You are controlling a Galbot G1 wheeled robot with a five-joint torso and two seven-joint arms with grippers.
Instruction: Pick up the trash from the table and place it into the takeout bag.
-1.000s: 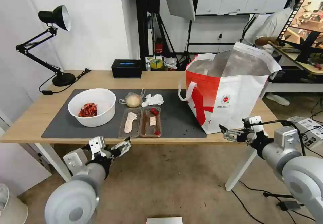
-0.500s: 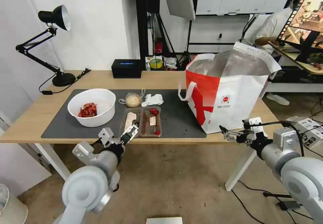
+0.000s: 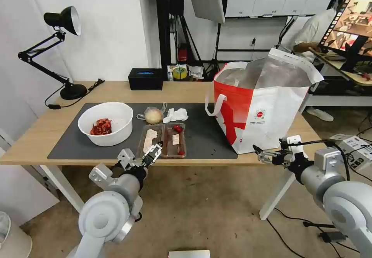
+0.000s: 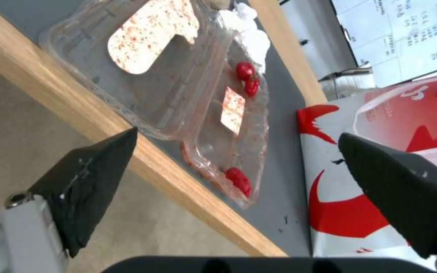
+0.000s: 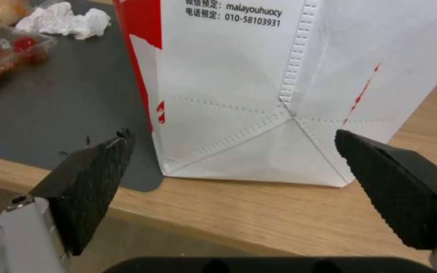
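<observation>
On the table's dark mat lie a white bowl with red scraps, a clear clamshell tray, a crumpled tissue and a small clear bag holding a beige lump. The takeout bag stands open on the right. My left gripper is open at the table's front edge, just short of the tray. Open as well, my right gripper hovers above the table edge, facing the takeout bag's lower corner.
A black desk lamp stands at the back left and a small black box at the back middle. The grey mat has bare room between tray and bag. A white table leg stands below my right arm.
My left arm has reached forward to the front edge by the tray. The right arm has barely moved.
</observation>
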